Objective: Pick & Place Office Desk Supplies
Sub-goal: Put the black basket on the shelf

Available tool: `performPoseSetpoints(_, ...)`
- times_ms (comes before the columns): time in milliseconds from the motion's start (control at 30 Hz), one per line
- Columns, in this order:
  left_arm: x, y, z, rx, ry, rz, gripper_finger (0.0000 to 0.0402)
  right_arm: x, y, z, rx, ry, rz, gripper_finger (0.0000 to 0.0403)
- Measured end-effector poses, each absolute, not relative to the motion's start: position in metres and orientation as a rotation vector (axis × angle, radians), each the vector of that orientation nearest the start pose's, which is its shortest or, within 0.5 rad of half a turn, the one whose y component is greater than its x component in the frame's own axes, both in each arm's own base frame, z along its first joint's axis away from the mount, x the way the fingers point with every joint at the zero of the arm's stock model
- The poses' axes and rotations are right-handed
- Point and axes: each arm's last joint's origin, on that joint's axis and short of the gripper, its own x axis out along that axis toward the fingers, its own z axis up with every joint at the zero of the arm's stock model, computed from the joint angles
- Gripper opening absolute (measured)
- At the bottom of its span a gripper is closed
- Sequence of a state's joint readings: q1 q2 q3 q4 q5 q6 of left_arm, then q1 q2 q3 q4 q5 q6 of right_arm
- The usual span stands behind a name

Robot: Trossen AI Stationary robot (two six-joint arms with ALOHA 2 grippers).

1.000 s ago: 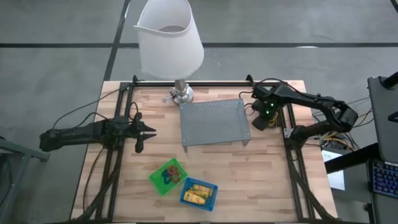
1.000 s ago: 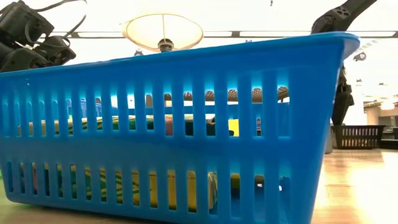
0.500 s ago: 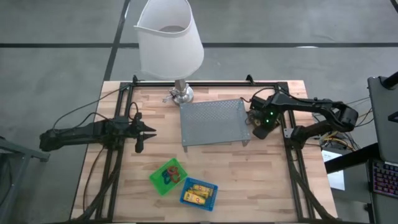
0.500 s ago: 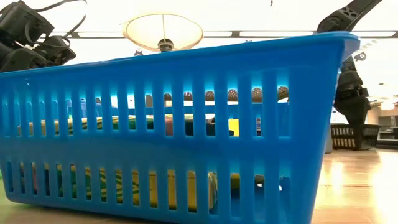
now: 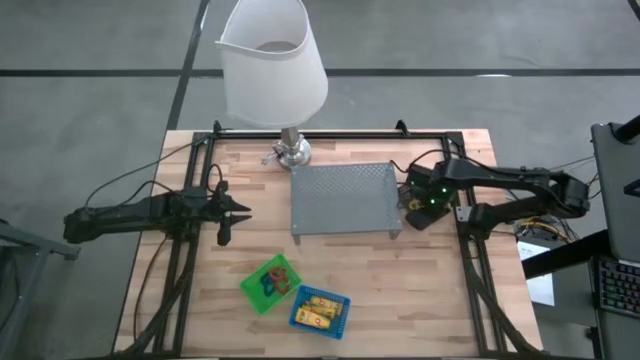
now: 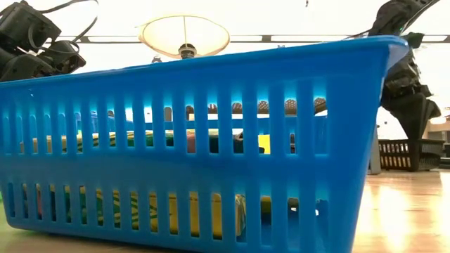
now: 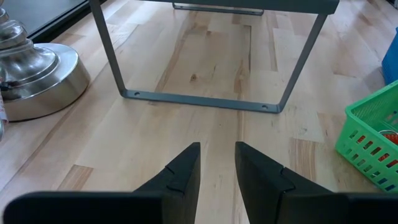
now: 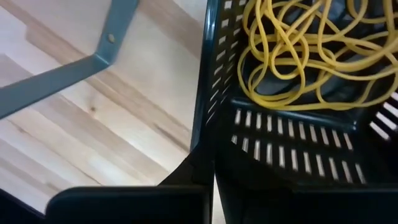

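Right gripper point(image 5: 418, 203) is clamped on the black bin's point(image 8: 298, 124) wall, tray point(image 5: 343, 197) just at its 9 o'clock, way nearer than the left arm.

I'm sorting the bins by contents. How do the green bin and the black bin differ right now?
The green bin rests free on the table near the front, holding red and blue loops; the black bin holds yellow rubber bands and is clamped at its wall by the right tool beside the mesh tray. Both are small slotted bins.
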State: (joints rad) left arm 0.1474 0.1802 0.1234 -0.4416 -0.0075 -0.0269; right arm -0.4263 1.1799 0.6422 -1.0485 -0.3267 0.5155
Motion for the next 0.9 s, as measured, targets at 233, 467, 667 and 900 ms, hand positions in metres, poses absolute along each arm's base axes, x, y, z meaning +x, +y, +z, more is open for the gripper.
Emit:
performPoseSetpoints(233,0.092,0.014,0.151,-0.061,0.496,0.158,0.0106,0.149,-0.035,0.187,1.062,1.434,-0.498,0.0008)
performPoseSetpoints(467,0.092,0.014,0.151,-0.061,0.496,0.158,0.0106,0.151,-0.015,0.193,0.977,1.423,-0.503,0.0008)
performPoseSetpoints(667,0.092,0.014,0.151,-0.061,0.496,0.159,0.0106,0.152,-0.017,0.218,0.773,1.23,-0.629,0.0008)
performPoseSetpoints(900,0.092,0.014,0.151,-0.061,0.496,0.158,0.0106,0.158,-0.005,0.251,0.698,0.958,-0.51,0.0008)
